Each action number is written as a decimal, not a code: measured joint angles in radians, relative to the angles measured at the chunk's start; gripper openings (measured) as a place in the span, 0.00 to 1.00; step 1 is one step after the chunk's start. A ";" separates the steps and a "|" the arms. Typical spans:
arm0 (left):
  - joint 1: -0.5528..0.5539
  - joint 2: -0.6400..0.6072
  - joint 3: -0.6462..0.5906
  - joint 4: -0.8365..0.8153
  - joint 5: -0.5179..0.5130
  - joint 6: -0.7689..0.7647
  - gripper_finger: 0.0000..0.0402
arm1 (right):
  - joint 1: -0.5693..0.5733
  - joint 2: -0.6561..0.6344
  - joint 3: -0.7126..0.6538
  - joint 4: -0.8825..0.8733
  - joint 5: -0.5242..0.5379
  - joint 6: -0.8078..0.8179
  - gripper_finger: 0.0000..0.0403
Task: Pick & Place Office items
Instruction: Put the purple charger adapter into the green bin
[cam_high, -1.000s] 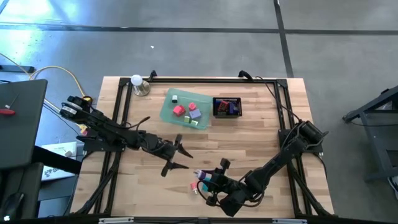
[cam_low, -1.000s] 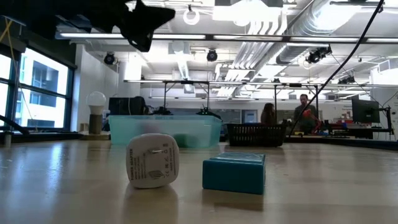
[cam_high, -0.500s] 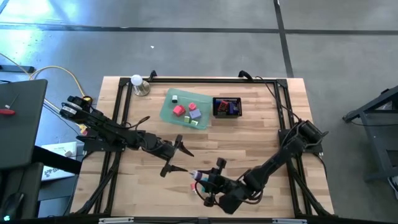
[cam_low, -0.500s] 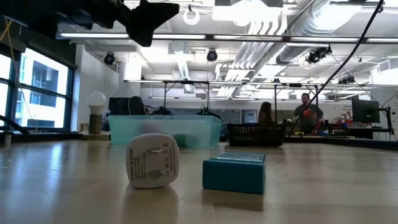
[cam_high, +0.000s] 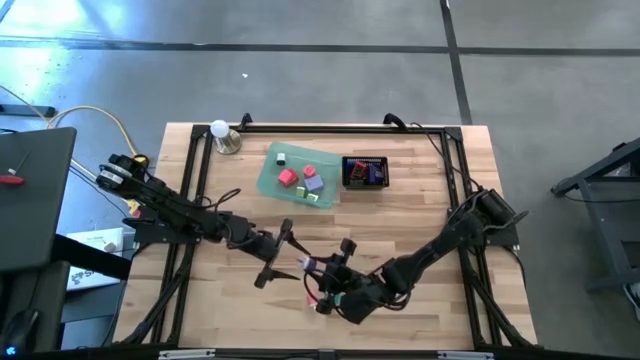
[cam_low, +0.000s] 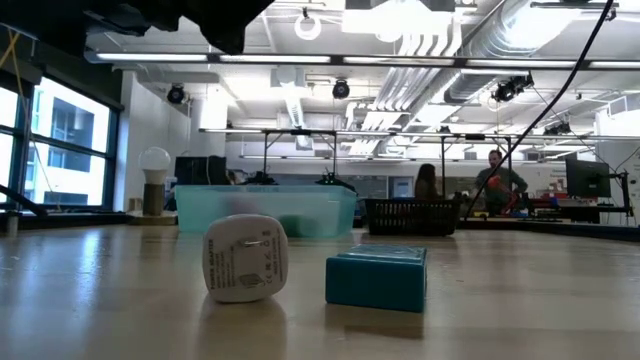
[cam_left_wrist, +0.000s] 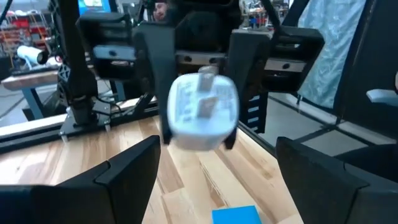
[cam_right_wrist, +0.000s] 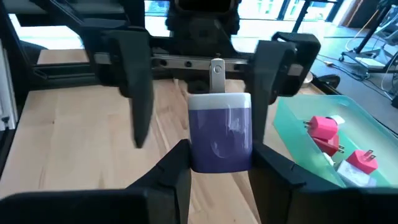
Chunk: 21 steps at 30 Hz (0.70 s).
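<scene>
My right gripper (cam_high: 318, 274) is shut on a white and purple plug adapter (cam_right_wrist: 221, 138) above the near middle of the table. My left gripper (cam_high: 277, 252) stands open just to its left, fingers level and on either side of the adapter's pronged end (cam_left_wrist: 202, 112) without touching it. A second white adapter (cam_low: 245, 258) and a teal block (cam_low: 378, 277) lie on the wood near the front edge. Several small red, pink and purple items lie in the green tray (cam_high: 268, 180). My right gripper pinches the adapter's two opposite side faces (cam_right_wrist: 194, 146) between its two fingers. The fingers come nearly level from the table's right. The adapter is clear of the table, its metal prong (cam_right_wrist: 216, 68) pointing away toward my left gripper.
A black mesh basket (cam_high: 364, 172) with items inside stands right of the tray at the back. A round lamp bulb (cam_high: 220, 133) sits at the far left corner. A black frame runs along the table's edges. People show in the room beyond.
My right gripper has carried the adapter toward the table's left and a little toward the far edge, up to my left gripper, keeping it clear of the table.
</scene>
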 joint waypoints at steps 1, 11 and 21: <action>-0.002 0.000 0.000 0.004 -0.005 0.006 0.78 | -0.005 0.000 0.000 0.000 -0.005 0.000 0.29; 0.004 0.000 0.000 0.047 -0.024 0.018 0.78 | -0.024 0.000 0.000 0.000 -0.029 -0.004 0.29; 0.005 0.000 0.000 0.063 -0.029 0.018 0.75 | -0.024 0.000 0.000 0.000 -0.029 -0.017 0.29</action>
